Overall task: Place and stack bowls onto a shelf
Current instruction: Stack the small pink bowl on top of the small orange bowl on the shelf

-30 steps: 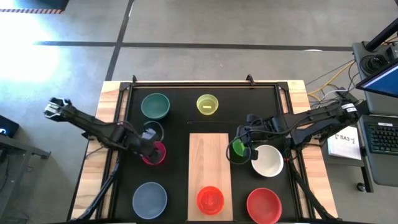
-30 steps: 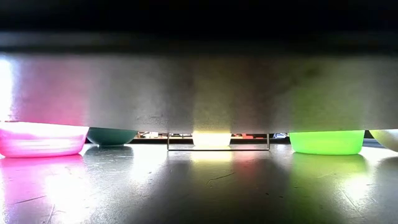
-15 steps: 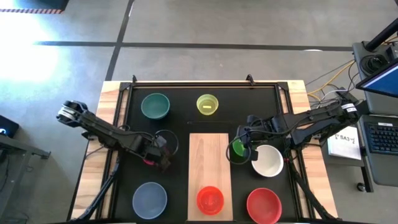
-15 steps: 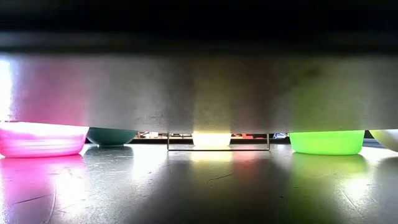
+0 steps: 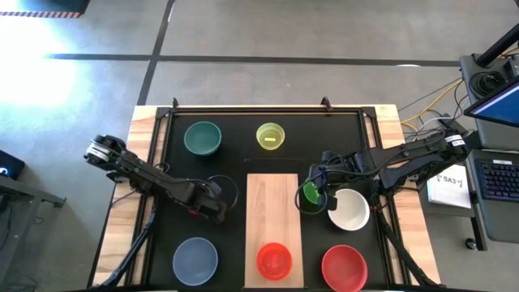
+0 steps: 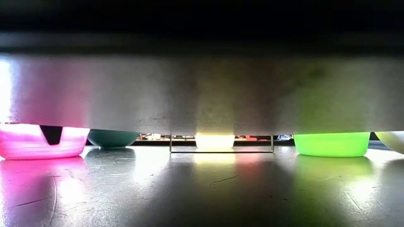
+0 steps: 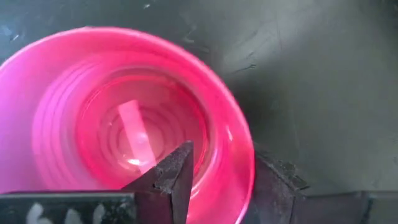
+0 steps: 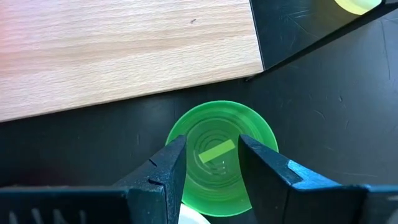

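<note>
The small magenta bowl (image 7: 118, 118) stands on its base on the black tabletop (image 6: 25, 142), left of the shelf. My left gripper (image 7: 224, 149) is open and lowered over the bowl's rim. One finger (image 7: 168, 180) is inside the bowl and one (image 7: 273, 186) outside, and the arm hides the bowl from above (image 5: 217, 204). My right gripper (image 8: 212, 140) is open above the bright green bowl (image 8: 221, 155), which stands on the table right of the shelf (image 5: 310, 195). The pale wooden shelf (image 5: 274, 203) carries the orange-red bowl (image 5: 274, 259) at its near end.
The teal bowl (image 5: 202, 138) and the yellow bowl (image 5: 270, 135) stand at the far side. The grey-blue bowl (image 5: 195, 259) is near left, the red bowl (image 5: 344, 266) near right. The white bowl (image 5: 349, 208) stands close beside the green one. The shelf's far half is bare.
My left gripper has gone toward the shelf, over the magenta bowl, and then down. One finger now shows in front of the bowl in the low view. The bowl has stayed where it was.
</note>
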